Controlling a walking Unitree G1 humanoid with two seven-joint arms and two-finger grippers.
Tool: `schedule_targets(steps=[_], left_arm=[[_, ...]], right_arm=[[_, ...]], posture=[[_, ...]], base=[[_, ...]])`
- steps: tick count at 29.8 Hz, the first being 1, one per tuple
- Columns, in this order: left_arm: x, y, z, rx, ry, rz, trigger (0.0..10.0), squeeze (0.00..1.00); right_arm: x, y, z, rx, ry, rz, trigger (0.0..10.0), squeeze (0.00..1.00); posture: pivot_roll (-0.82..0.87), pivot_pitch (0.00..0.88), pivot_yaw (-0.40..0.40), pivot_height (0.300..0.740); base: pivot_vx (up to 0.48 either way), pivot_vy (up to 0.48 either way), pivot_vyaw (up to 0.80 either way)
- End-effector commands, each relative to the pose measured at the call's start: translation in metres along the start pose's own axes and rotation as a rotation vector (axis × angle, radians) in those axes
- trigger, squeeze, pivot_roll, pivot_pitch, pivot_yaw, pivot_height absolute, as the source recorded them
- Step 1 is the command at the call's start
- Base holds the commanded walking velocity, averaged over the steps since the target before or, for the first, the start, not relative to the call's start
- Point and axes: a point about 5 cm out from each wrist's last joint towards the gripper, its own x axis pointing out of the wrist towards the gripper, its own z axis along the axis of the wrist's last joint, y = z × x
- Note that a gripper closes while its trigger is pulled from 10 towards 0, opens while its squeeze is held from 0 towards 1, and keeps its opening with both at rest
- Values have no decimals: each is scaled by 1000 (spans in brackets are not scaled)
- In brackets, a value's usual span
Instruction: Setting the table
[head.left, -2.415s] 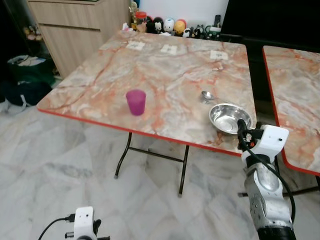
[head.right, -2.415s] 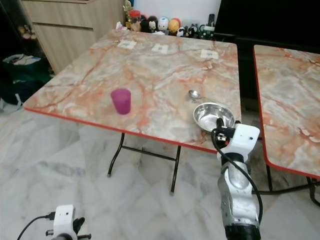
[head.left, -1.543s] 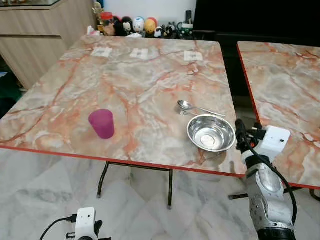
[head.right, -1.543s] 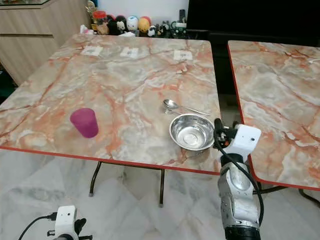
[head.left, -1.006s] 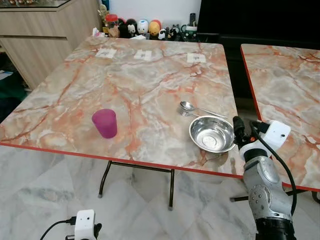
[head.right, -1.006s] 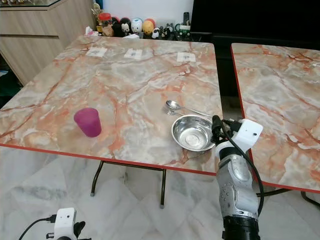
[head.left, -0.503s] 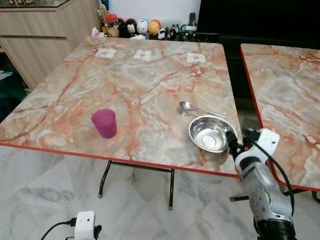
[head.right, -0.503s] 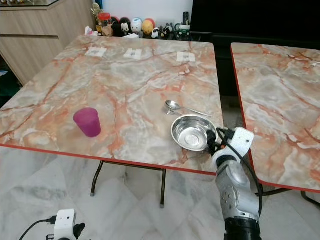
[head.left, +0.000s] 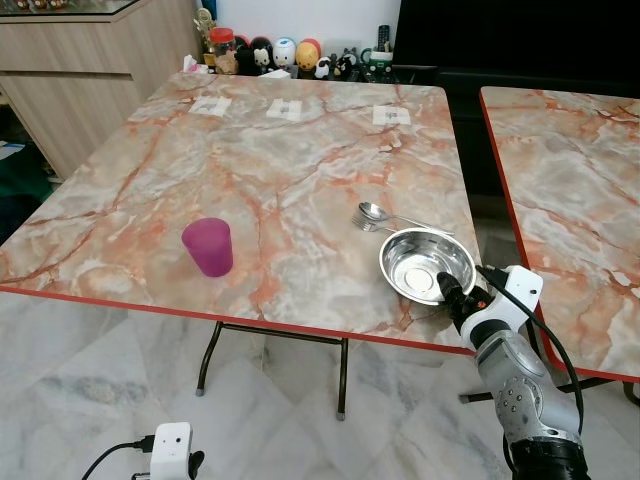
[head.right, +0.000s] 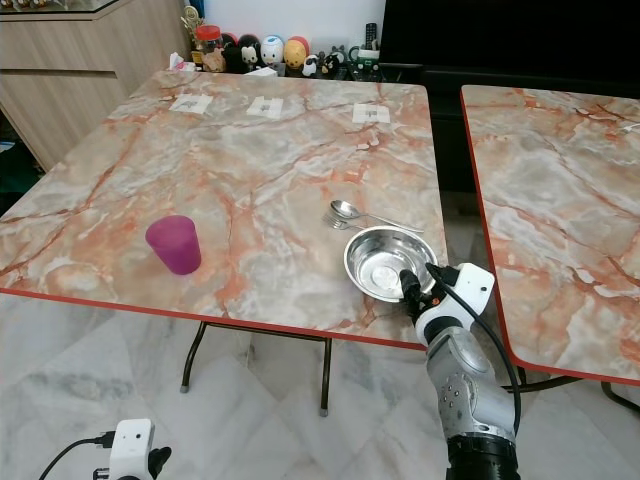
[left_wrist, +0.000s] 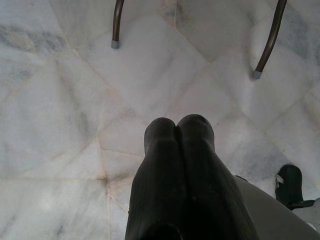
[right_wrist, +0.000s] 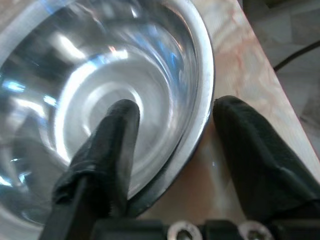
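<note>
A steel bowl (head.left: 427, 265) sits near the front right corner of the marble table (head.left: 250, 160). A spoon (head.left: 375, 213) lies just behind it. A purple cup (head.left: 208, 247) stands upright at the front left. My right gripper (right_wrist: 175, 107) is open and straddles the bowl's near right rim (right_wrist: 202, 100). One of its fingers (right_wrist: 107, 150) is inside the bowl and the other finger (right_wrist: 250, 145) is outside, over the table top. My left gripper (left_wrist: 177, 125) hangs low and shut, pointing at the floor.
A second marble table (head.left: 580, 170) stands to the right across a narrow gap. Small toy figures (head.left: 290, 52) and paper cards (head.left: 285, 108) line the far edge. A wooden cabinet (head.left: 90, 70) is at the back left. Table legs (left_wrist: 117, 25) rise from the marble floor.
My right gripper has come down and to the left from beside the bowl onto its rim, with one finger now inside. The bowl, spoon and cup stay put.
</note>
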Motion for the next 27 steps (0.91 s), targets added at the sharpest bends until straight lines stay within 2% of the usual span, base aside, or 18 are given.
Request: schedule_targets(steps=[1,27], left_arm=[[-1,1,-5,2,25,0,10000,0],[-2,2,-7,80,29,-22,10000,0]], right_arm=[[1,-3,-5,-2,33,-16,0,0],[4,-2,7,27,-45,-31,0,0]], posture=[[-4,76,3,740],[-1,57,8,740]], base=[[0,0,0],[0,0,0]])
